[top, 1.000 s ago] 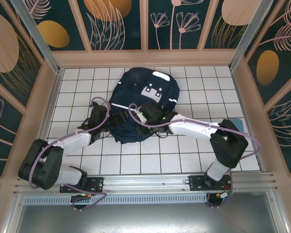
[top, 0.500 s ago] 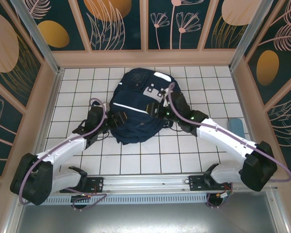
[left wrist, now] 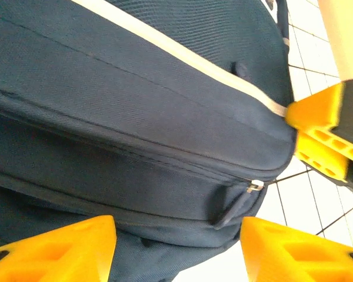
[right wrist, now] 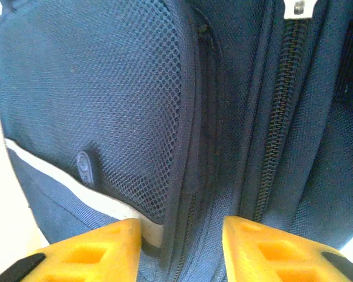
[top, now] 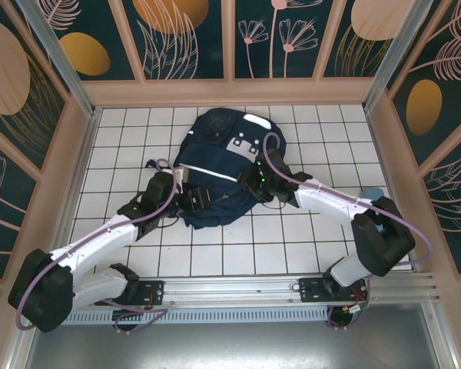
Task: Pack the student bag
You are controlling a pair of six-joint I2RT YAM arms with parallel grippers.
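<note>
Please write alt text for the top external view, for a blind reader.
A dark navy student bag lies on a white tiled table. The left gripper is at its left side and the right gripper at its right side.

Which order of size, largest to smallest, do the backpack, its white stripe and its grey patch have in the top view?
1. backpack, by far the largest.
2 or 3. white stripe and grey patch: unsure, because the stripe is longer but the patch is wider.
</note>
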